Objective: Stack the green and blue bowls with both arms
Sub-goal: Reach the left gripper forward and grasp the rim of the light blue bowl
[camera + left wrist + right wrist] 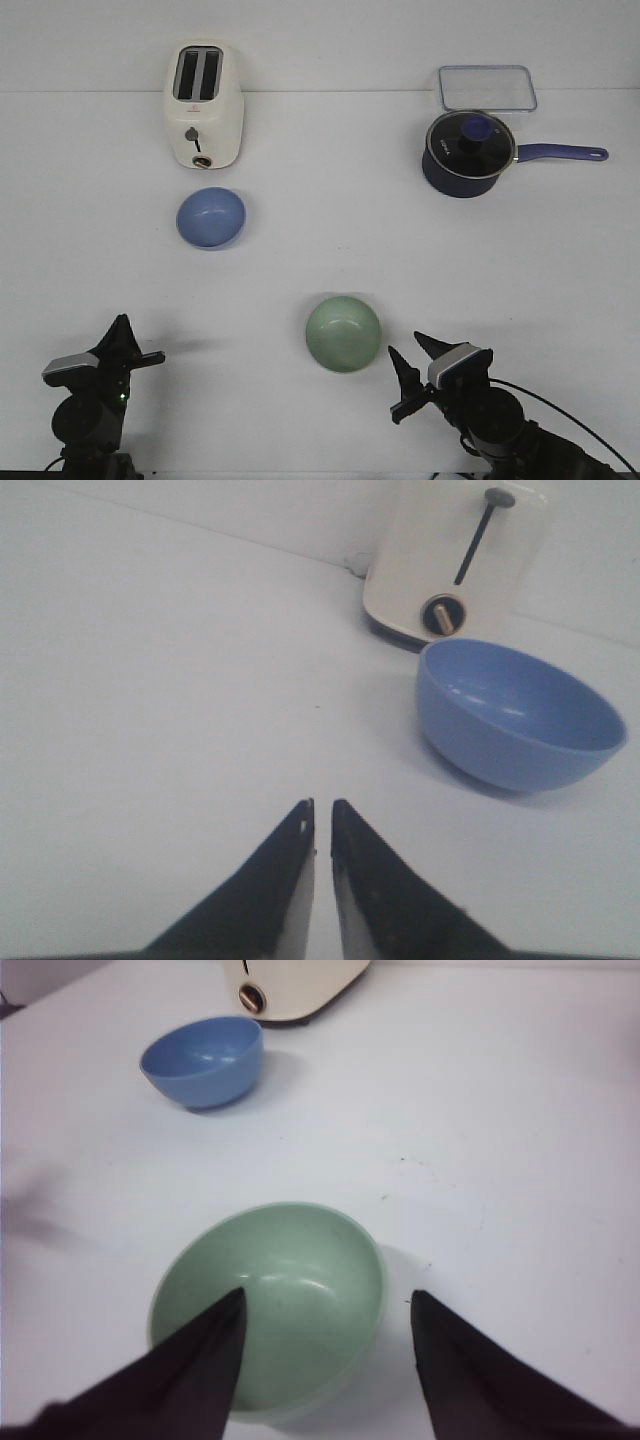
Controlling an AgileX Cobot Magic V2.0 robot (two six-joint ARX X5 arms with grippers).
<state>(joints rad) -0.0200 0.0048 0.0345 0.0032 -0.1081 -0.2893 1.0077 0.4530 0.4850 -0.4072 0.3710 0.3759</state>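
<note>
The light blue bowl [211, 217] sits upright on the white table, left of centre, in front of the toaster. The pale green bowl [343, 333] sits upright nearer the front, right of centre. My left gripper [140, 340] is shut and empty at the front left, well short of the blue bowl [520, 720]; its tips [321, 802] are almost together. My right gripper [406, 345] is open just right of the green bowl [290, 1300]. In the right wrist view the gripper [328, 1295] has one finger over the bowl's inside and the other outside its rim.
A cream toaster [203, 105] stands at the back left, just behind the blue bowl. A dark navy saucepan [470, 152] with a glass lid and long handle sits at the back right. A clear rectangular tray [487, 88] lies behind it.
</note>
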